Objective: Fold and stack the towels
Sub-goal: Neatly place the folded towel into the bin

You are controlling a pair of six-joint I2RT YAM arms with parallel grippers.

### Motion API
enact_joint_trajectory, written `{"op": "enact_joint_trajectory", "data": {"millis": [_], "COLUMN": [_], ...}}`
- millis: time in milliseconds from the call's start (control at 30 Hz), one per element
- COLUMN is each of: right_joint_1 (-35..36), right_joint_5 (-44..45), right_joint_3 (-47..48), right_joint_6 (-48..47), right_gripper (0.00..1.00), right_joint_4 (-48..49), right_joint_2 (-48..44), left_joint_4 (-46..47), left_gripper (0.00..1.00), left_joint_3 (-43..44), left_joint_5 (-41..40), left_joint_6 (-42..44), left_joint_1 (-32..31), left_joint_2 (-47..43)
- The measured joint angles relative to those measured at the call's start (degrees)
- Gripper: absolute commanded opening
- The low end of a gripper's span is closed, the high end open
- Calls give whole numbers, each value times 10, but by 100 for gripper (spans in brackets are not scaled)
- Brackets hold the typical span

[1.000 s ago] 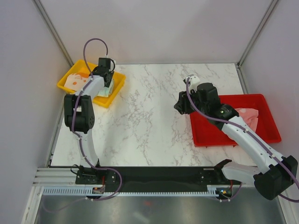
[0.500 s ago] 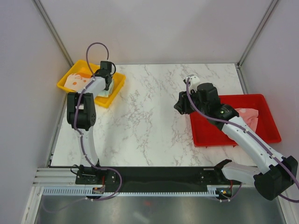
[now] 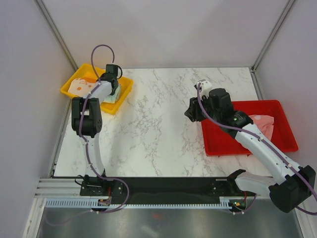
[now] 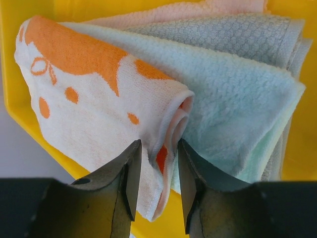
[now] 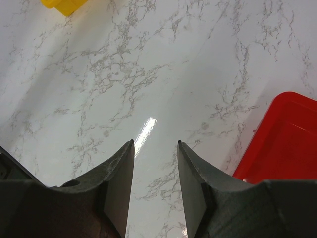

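Observation:
Folded towels lie stacked in the yellow tray (image 4: 303, 148): a cream towel with orange shapes (image 4: 84, 99) on top, then mint green (image 4: 233, 109), grey (image 4: 237, 34) and pale pink (image 4: 198, 10). My left gripper (image 4: 157, 148) is over that tray (image 3: 126, 87), its jaws closed on the cream towel's folded near edge. Another pink towel (image 3: 265, 123) lies crumpled in the red tray (image 3: 223, 144). My right gripper (image 5: 155, 146) hangs open above the bare marble, nothing between its fingers, just left of the red tray (image 5: 282, 139).
The marble tabletop (image 3: 158, 124) spans between the two trays. Grey enclosure walls and frame posts stand at the left, right and back. A corner of the yellow tray (image 5: 64, 6) shows at the far top left of the right wrist view.
My left jaws have narrowed onto the cream towel's edge, and the left wrist has shifted slightly over the yellow tray. The right arm has not moved.

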Motion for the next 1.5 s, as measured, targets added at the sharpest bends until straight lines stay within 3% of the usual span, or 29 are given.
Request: {"op": "enact_joint_trajectory", "data": {"millis": [300,400,467,533,567,600,633,667,700,767,967,1000,1033,1067,1133,1267,1333,1367,1433,1500], "right_joint_1": [0,0,0,0,0,0,0,0,0,0,0,0,0,0,0,0,0,0,0,0], "right_joint_5": [0,0,0,0,0,0,0,0,0,0,0,0,0,0,0,0,0,0,0,0], "right_joint_3": [-2,-4,-4,-4,-4,-4,-4,-4,-4,-4,-4,-4,-4,-4,-4,-4,-4,-4,-4,-5], "right_joint_6": [0,-1,-1,-1,-1,-1,-1,-1,-1,0,0,0,0,0,0,0,0,0,0,0], "right_gripper": [48,48,48,48,48,48,48,48,48,48,49,48,48,49,49,49,49,49,49,49], "right_joint_4": [0,0,0,0,0,0,0,0,0,0,0,0,0,0,0,0,0,0,0,1], "right_joint_2": [0,0,1,1,2,2,2,2,2,2,2,2,2,2,2,2,2,2,2,2], "left_joint_4": [0,0,0,-1,-1,-2,-6,-10,-13,-17,-24,-25,-26,-28,-37,-47,-48,-50,-51,-52], "left_gripper": [30,11,10,15,22,36,36,29,9,2,2,24,36,38,31,35,26,26,35,32], "left_joint_3": [0,0,0,0,0,0,1,2,3,6,7,8,8,9,14,25,27,28,29,31], "left_joint_5": [-2,-2,-2,-2,-2,-2,-2,-2,-2,-1,0,0,0,-1,-2,-3,-4,-4,-5,-6], "left_joint_6": [5,5,7,9,9,10,13,12,12,14,16,16,18,19,17,17,17,17,17,17], "left_joint_1": [0,0,0,0,0,-1,-1,-1,-1,-1,-1,-1,-1,-2,-3,-4,-5,-5,-5,-6], "left_joint_2": [0,0,0,0,0,0,0,0,0,0,0,0,0,0,0,0,0,0,0,0]}}
